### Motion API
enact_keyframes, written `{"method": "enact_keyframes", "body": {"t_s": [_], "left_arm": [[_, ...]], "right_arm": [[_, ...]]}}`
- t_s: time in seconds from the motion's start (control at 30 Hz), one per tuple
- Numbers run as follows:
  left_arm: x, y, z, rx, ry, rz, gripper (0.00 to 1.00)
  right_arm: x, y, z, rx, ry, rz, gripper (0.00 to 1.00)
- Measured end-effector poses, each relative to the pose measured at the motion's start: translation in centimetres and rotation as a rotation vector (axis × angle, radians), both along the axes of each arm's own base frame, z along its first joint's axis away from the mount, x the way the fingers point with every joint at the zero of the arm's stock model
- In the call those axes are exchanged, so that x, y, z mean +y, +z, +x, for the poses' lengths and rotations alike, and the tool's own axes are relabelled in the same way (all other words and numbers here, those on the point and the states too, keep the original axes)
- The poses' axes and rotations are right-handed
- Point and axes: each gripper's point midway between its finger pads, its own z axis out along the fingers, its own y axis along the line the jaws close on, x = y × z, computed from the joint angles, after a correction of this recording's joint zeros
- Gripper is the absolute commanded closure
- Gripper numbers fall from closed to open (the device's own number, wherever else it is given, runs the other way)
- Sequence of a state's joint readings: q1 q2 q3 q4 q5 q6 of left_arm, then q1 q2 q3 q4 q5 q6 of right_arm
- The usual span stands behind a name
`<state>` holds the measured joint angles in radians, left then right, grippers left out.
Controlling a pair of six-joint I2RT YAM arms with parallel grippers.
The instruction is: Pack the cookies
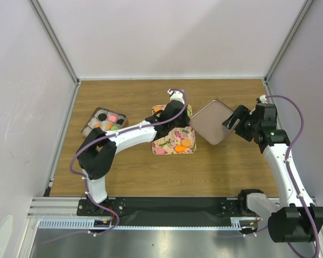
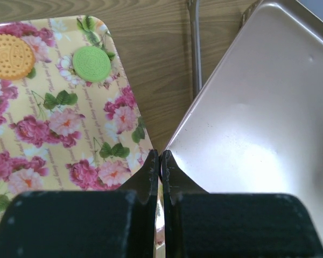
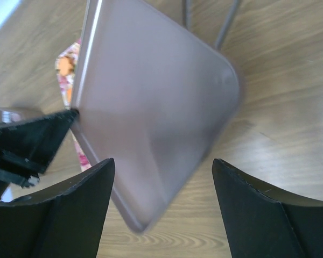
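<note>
Readable text: none from where I stand.
Tray (image 2: 70, 134): thin brown lines between the flowers, perhaps script, too small to read.
Orange cookie (image 2: 8, 56): stamped pattern, no letters legible.
Lid (image 2: 258, 107): bare metal, no mark legible.

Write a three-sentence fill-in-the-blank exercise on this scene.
1. On the floral tray, the cookie nearest the orange cookie in the left wrist view is ___.
2. The right gripper holds its fingers ___, with the metal tray showing between them.
3. The left gripper has its fingers ___.
Missing words: green; open; shut.
</note>
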<state>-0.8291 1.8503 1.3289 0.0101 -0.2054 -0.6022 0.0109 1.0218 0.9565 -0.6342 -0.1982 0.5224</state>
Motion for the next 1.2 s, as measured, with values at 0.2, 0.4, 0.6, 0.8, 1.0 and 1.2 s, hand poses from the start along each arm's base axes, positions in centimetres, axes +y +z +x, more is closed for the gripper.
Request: {"method": "enact_keyframes", "body": {"t_s": [0.2, 0.4, 0.6, 0.8, 1.0, 1.2], "left_arm": [[0.0, 0.6, -0.9, 0.032, -0.020, -0.051, 1.00], [0.1, 0.6, -1.6, 0.064, -0.025, -0.083, 1.00], [0.6, 0.8, -2.1, 0.071, -0.020, -0.097, 1.00], [1.3, 1.6, -2.5, 0.060, -0.017, -0.106, 1.00], [1.7, 1.5, -2.9, 0.058, -0.021, -0.099, 0.94], [2.9, 2.8, -3.5, 0.021, -0.023, -0.086, 0.75]], "right_arm": [[1.1, -0.2, 1.6, -0.021, 0.010, 0.076, 0.26], [2.0, 0.8, 3.2, -0.065, 0.001, 0.156, 0.41], [2.6, 1.8, 4.1, -0.099, -0.002, 0.214, 0.60], [3.3, 2.7, 4.6, -0.121, 0.005, 0.271, 0.83], [3.7, 2.9, 4.6, -0.113, 0.010, 0.305, 0.99], [4.4, 3.0, 4.8, -0.088, 0.028, 0.345, 1.00]]}}
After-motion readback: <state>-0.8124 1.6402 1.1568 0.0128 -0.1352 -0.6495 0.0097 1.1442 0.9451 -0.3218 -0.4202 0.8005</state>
